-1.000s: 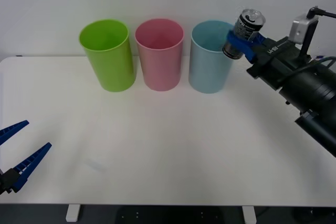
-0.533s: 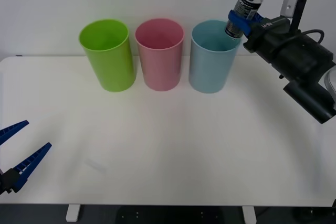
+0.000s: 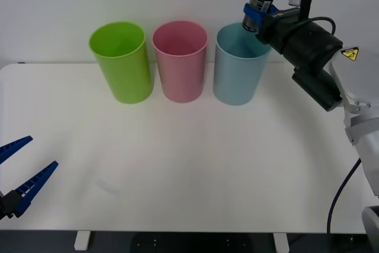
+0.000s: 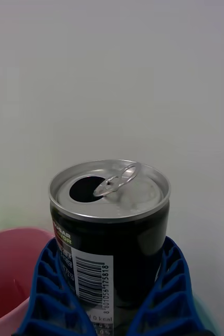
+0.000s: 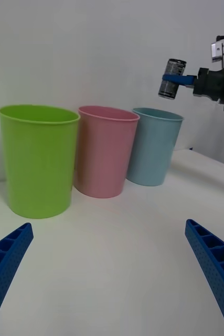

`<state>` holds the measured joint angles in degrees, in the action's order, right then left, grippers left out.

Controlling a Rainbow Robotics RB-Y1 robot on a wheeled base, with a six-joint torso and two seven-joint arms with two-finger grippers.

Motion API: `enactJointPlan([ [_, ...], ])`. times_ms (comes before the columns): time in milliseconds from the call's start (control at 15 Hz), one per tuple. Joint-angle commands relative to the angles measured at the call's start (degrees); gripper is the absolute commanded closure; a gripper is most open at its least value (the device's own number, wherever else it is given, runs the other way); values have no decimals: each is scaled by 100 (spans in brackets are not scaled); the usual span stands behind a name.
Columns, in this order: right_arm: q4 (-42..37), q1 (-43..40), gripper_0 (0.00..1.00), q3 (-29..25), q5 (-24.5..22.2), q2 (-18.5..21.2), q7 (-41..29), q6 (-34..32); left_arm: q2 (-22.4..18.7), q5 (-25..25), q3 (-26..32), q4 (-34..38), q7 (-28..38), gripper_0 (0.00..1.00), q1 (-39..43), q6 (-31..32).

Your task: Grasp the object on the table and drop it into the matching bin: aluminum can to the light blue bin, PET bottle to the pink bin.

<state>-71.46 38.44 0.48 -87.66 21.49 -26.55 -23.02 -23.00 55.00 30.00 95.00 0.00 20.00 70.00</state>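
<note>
A small dark grey-silver aluminum drink can (image 3: 260, 7) with a shiny pull-tab top hangs in the air, pinched around its lower body between the blue ribbed fingers (image 4: 49, 294) of the right tool (image 3: 254, 14), just above the rim of the tall light blue plastic bin (image 3: 239, 63) at about its 2 o'clock edge. The can sits nearly upright, leaning slightly, its mouth already opened and the tab raised. By the look of it the can is empty and light, thin-walled and smooth-sided, so a firm squeeze could dent it and a loose one could let it slip; the mid-to-lower wall, where the tool grips it, seems the sound place to hold. Judged from here, the carry is nearly done: the can appears to need a little more travel toward the bin's centre before release, since a drop from the rim could glance off the edge.

Beside the blue bin, at its 9 o'clock, stands the tall pink plastic bin (image 3: 180, 60), and beyond that a lime green plastic bin (image 3: 120, 60), the three in a close row at the far side of the large white counter (image 3: 189, 164). At the counter's near corner, around 8 o'clock, the left tool (image 3: 16, 173) waits with its blue fingers spread apart, gripping nothing.
</note>
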Motion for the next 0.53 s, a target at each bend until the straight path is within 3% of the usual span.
enactJointPlan([
  [67, 554, 357, 100, -92, -243, -198, 97, 0, 0, 0, 0, 0, 0, 0, 0, 0],
  [400, 757, 498, 100, -92, -260, -250, 185, 0, 0, 0, 0, 0, 0, 0, 0, 0],
  [533, 757, 498, 93, -92, -251, -250, 229, 0, 0, 0, 0, 0, 0, 0, 0, 0],
])
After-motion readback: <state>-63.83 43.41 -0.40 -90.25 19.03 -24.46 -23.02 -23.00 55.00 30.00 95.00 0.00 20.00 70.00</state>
